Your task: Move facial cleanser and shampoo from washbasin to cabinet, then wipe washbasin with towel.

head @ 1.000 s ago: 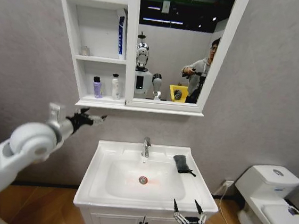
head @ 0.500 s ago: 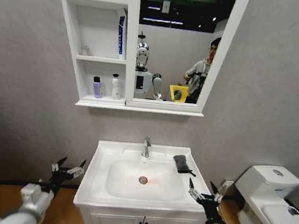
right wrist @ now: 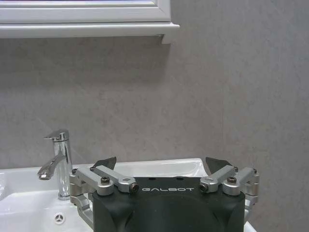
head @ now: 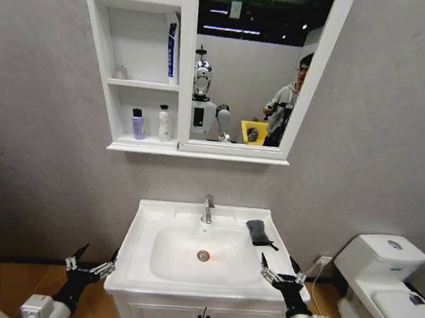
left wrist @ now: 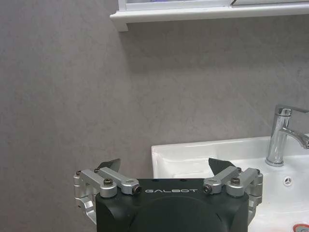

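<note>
Nearest the camera, left gripper (head: 91, 266) and right gripper (head: 280, 271) flank the white rectangular ceramic washbasin (head: 140, 265), jaws wide open, empty. Dark grey folded towel (head: 258, 232) lies beside the chrome faucet (head: 208, 208). Beyond, two small bottles (head: 138, 123) stand in the white wall-hung cabinet (head: 130, 146).

The washbasin (head: 137, 236) is glossy white ceramic, smooth, with light sheen in the bowl. Its faucet (head: 208, 208) is polished chrome metal, mirror-bright. The towel (head: 258, 233) at the right of the frame is dark, matt cloth with a soft, nubby look. The cabinet (head: 183, 65) in the upper part looks like smooth painted white board around reflective mirror glass. The wall (head: 43, 111) is matt grey, faintly mottled. The left gripper (left wrist: 165, 170) and right gripper (right wrist: 162, 167) pair matt black plastic housings with brushed silver metal links.
</note>
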You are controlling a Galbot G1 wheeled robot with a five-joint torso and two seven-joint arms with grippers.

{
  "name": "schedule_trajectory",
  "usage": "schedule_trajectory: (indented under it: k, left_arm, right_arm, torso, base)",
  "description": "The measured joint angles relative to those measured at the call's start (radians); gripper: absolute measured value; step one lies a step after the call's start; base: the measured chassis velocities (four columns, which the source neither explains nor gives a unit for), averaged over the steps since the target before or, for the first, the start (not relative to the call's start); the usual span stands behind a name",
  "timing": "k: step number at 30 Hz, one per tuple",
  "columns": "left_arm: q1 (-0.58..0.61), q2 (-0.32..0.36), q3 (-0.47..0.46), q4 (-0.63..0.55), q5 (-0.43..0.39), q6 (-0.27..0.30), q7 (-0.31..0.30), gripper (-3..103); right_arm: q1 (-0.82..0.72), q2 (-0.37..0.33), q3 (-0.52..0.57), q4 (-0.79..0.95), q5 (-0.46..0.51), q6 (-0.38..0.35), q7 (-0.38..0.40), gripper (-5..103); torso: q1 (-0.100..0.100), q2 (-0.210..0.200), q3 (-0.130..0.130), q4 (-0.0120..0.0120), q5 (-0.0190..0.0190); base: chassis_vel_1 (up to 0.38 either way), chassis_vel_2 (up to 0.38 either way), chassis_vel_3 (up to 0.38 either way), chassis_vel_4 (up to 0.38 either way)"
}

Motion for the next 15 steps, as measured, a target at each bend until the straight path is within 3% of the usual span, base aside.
schedule_trajectory:
  k: [5,11,13,14,15]
  left_arm:
    - [-0.004,0.004,0.003,0.0,-0.004,0.001,-0.003,100]
    - [-0.006,0.006,0.005,0.0,-0.007,0.002,-0.004,100]
    - [-0.007,0.007,0.006,0.001,-0.009,0.003,-0.006,100]
    - [-0.007,0.007,0.006,0.001,-0.009,0.003,-0.006,100]
    - [-0.008,0.008,0.006,0.001,-0.01,0.004,-0.006,100]
  right_arm:
    - [0.171,-0.04,0.004,-0.103,0.114,-0.105,0.024,100]
    - [0.337,-0.074,-0.025,-0.212,0.138,-0.142,0.041,100]
    - [0.504,-0.091,-0.085,-0.369,0.138,-0.192,0.089,100]
    - [0.504,-0.091,-0.085,-0.369,0.138,-0.192,0.089,100]
    - [0.55,-0.096,-0.103,-0.413,0.138,-0.246,0.105,100]
  torso:
    - [0.0,0.0,0.0,0.0002,0.0]
    - [0.0,0.0,0.0,0.0004,-0.0003]
    - [0.0,0.0,0.0,0.0006,0.0002]
    - [0.0,0.0,0.0,0.0006,0.0002]
    - [0.0,0.0,0.0,0.0005,0.0001]
  base:
    - [0.0,0.0,0.0,0.0]
    - [0.0,0.0,0.0,0.0]
    - [0.0,0.0,0.0,0.0]
    - [0.0,0.0,0.0,0.0]
    - [0.0,0.0,0.0,0.0]
